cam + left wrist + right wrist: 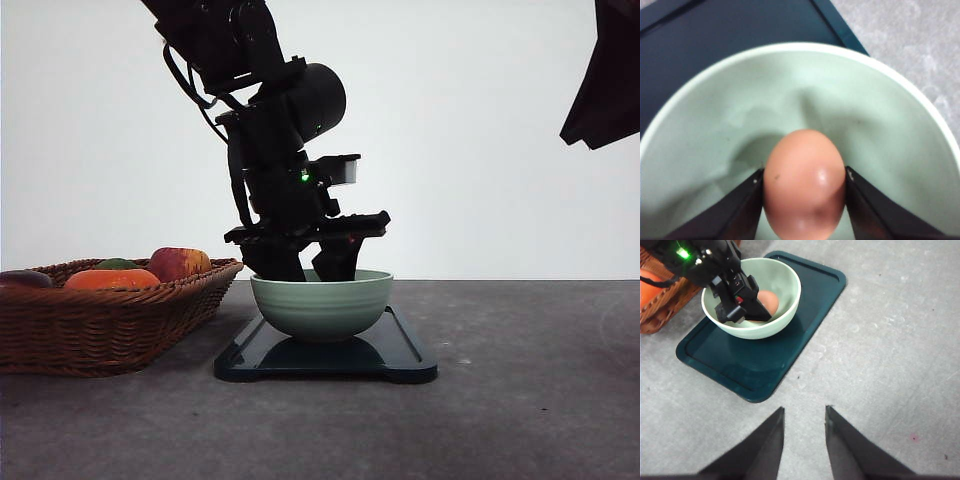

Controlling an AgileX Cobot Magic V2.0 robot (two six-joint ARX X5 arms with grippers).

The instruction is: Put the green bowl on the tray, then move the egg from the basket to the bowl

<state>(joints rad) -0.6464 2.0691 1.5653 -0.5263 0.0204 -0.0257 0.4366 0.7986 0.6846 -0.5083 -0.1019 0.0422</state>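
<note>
1. Your left gripper [318, 268] reaches down into the green bowl [322, 303]; in the front view its fingertips sit below the bowl's rim.
2. In the left wrist view, that gripper [805, 200] is closed on the egg [805, 186], one finger pressed against each side. The egg is inside the bowl, above its floor; you cannot tell from these views whether it touches the bottom.
3. The right wrist view confirms the egg [767, 302] within the bowl [752, 297], partly hidden behind the left gripper's fingers [742, 305].
4. The bowl stands upright on the tray [325, 358], toward the tray's far left part as the right wrist view shows it.
5. The tray [762, 325] lies flat on the grey counter [520, 400], just right of the basket [105, 320].
6. The basket holds an orange fruit [112, 279], a red-yellow apple [178, 263] and a green item [116, 264] behind them.
7. Your right gripper [804, 412] hangs above bare counter, near side of the tray, its fingers parted by a narrow gap and holding nothing.
</note>
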